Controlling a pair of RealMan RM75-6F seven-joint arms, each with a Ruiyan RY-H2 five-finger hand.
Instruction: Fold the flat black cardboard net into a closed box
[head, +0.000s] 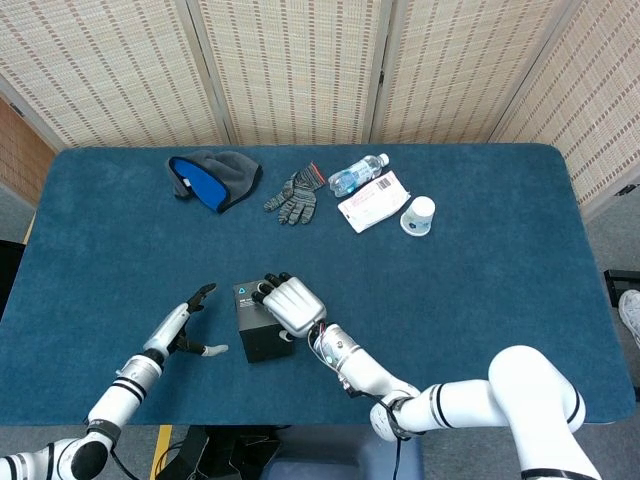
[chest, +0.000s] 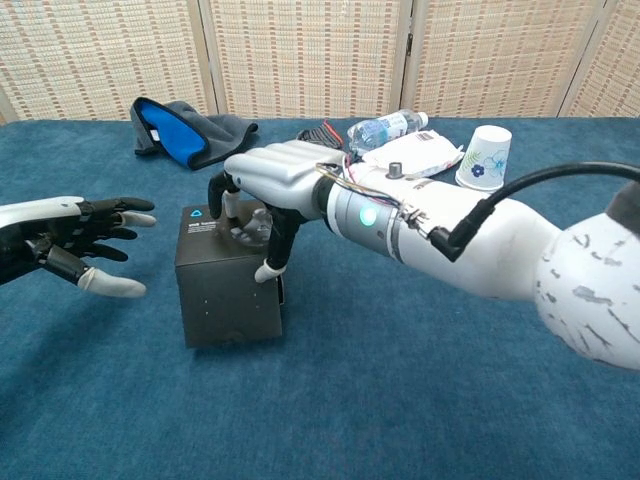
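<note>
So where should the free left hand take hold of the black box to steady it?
Probably the box's bare left wall, approached from the left. The right hand already rests on its top with the thumb down the right side, and the left hand hovers open beside that free face.

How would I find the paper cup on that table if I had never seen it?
Look along the far edge of the blue table, right of centre. Past the grey glove, water bottle and white packet stands the paper cup: upside down, white, with a blue flower print.
</note>
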